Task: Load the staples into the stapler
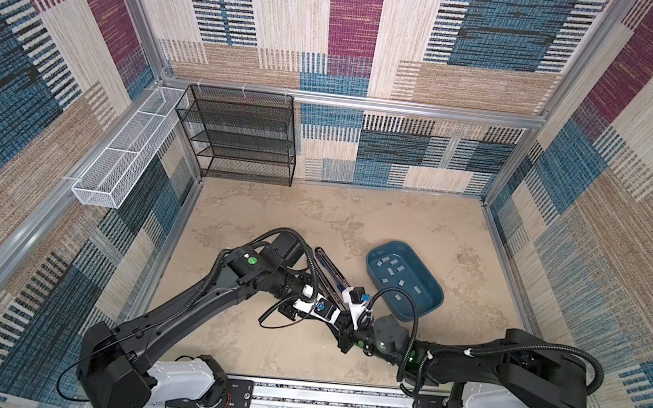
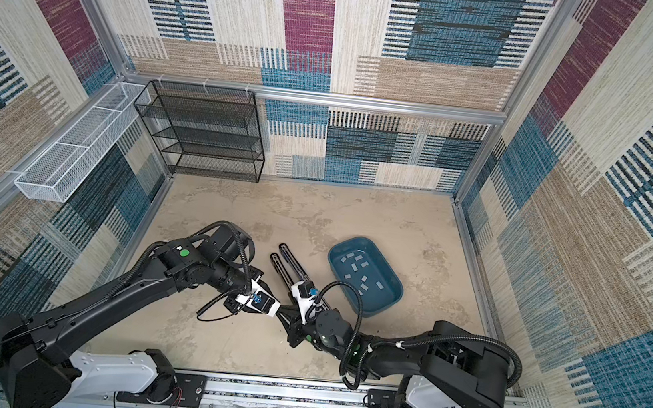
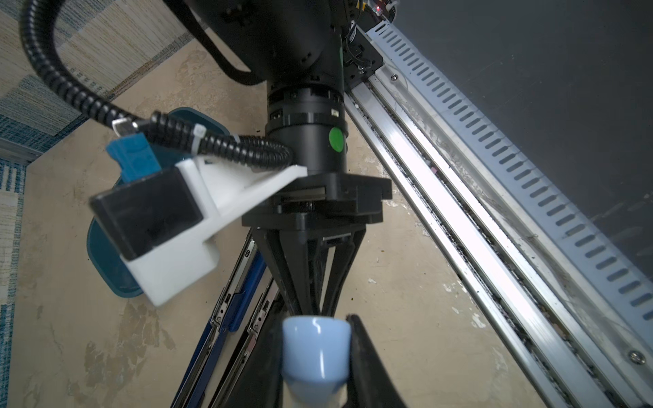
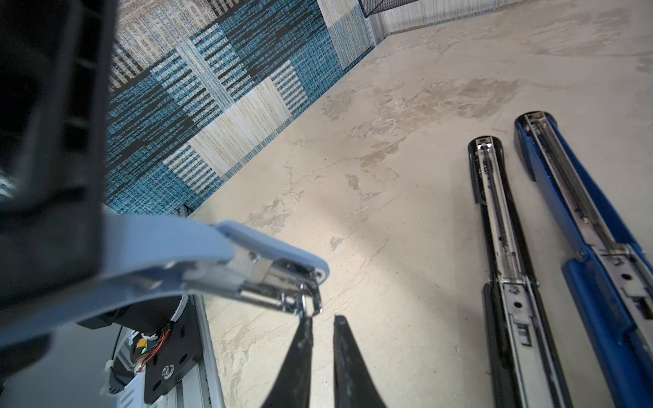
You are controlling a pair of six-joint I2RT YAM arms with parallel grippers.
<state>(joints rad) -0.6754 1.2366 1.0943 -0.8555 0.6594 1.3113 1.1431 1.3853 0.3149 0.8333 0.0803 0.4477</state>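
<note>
My left gripper (image 3: 316,325) is shut on the rear end of a light-blue stapler (image 3: 316,353) and holds it above the table. In the right wrist view the stapler (image 4: 176,247) ends in a metal nose just beyond my right gripper (image 4: 323,319). That gripper stands slightly open with nothing between its fingers, and one fingertip (image 4: 306,323) is right at the nose. In both top views the two grippers (image 1: 339,319) (image 2: 283,312) meet tip to tip and hide the stapler. The staples (image 1: 388,270) (image 2: 353,265) lie scattered in a blue tray (image 1: 428,306) (image 2: 389,298).
A black stapler (image 4: 501,229) and a blue stapler (image 4: 583,219) lie opened flat side by side left of the tray. A black mesh rack (image 1: 240,136) and a white wire basket (image 1: 130,149) stand at the back left. The front rail (image 3: 459,212) runs close behind my grippers.
</note>
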